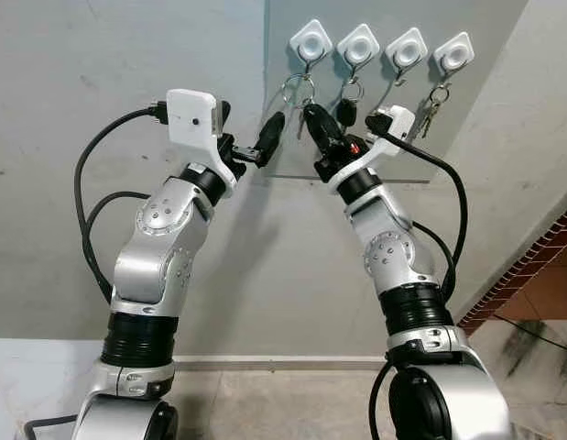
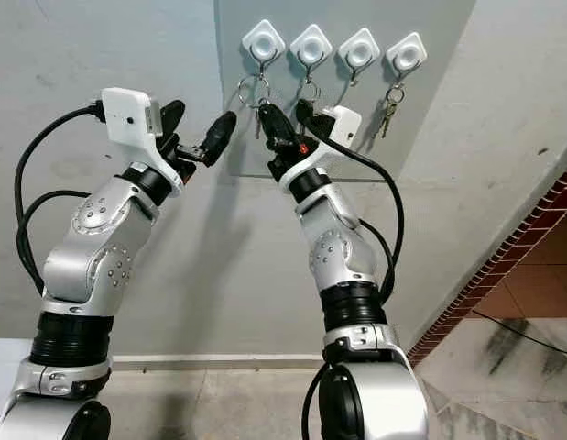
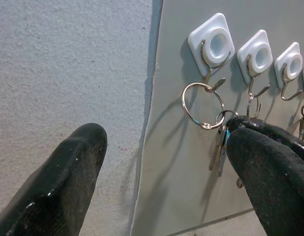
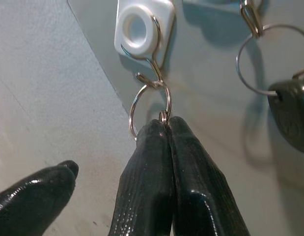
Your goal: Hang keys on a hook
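While the right gripper pinches the keys just below their ring, which already loops over the leftmost hook directly above the fingertips, the left gripper hovers spread and empty beside it.

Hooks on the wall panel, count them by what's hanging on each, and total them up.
Hooks with plain keys: 2
Hooks with a black-headed key: 1
Bare hooks: 1
Total: 4 hooks
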